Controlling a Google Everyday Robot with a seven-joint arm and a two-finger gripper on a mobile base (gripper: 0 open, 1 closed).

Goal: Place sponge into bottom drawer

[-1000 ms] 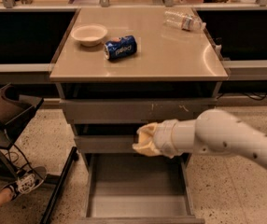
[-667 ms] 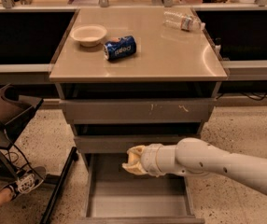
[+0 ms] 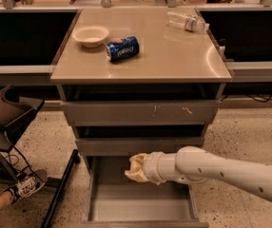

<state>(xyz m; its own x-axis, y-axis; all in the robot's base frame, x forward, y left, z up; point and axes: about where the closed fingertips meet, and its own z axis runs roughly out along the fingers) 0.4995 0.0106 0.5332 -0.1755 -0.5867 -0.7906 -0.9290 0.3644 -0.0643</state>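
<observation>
My gripper [image 3: 136, 168] is at the end of the white arm that reaches in from the right. It hangs over the back left part of the open bottom drawer [image 3: 140, 209], just below the middle drawer's front. It is shut on the sponge [image 3: 137, 175], a yellowish lump that shows between the pale cream pads and is mostly hidden by them. The drawer is pulled out. The part of its smooth grey floor that I can see is bare.
On the cabinet top [image 3: 174, 56] stand a white bowl [image 3: 91, 35], a blue soda can on its side [image 3: 122, 49] and a clear plastic bottle [image 3: 187, 22]. The two upper drawers [image 3: 140, 113] are closed. A chair base [image 3: 7, 122] and a person's shoe [image 3: 26, 183] are at left.
The arm has moved left and lower, from in front of the middle drawer to over the open bottom drawer, with the gripper still shut.
</observation>
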